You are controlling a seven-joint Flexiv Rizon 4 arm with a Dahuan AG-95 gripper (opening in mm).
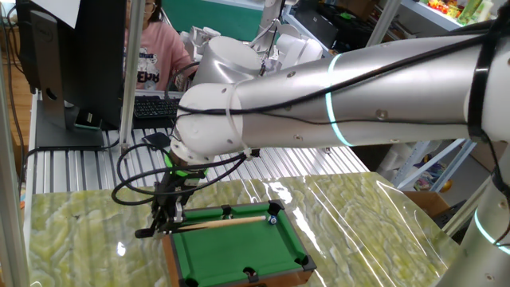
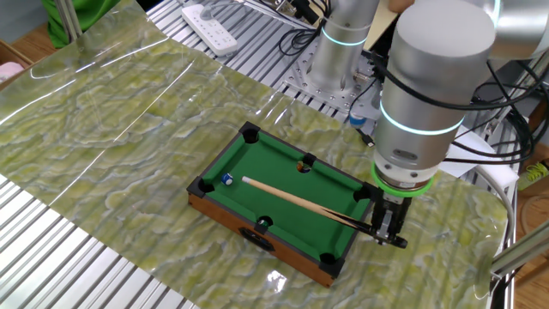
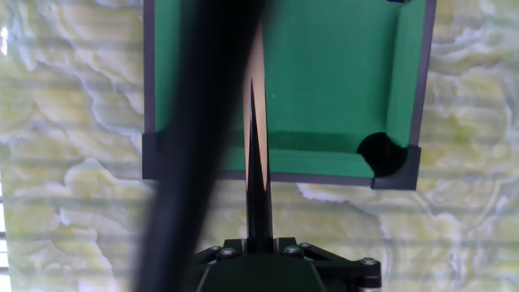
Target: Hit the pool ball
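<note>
I am gripping the cue (image 2: 296,199) by its black butt end, my gripper (image 2: 388,230) nearly closed around the thick butt just outside the table's short end rail. My fingers are pointing steeply down, so the cue is lying almost flat, low over the green felt, its pale tip reaching toward the far end. Holding it at the very back is giving me the whole length of the stick to reach with, and keeping my bulky wrist off the small table (image 2: 341,262).

The ball (image 2: 227,179) is sitting near the far corner, just beside a corner pocket (image 2: 206,185) and close to the short rail. In the other fixed view the cue tip is lying near the ball but apart from it, not yet touching. The shaft seems to be aimed a little to one side of the ball, so I judge I am lining up rather than striking.

In my hand view a blurred dark shaft is crossing the picture beside the cue; the ball is out of that picture, so aiming has to rest on the fixed views. A short push along the cue's own line should do it; any sideways slip may miss such a small ball.
</note>
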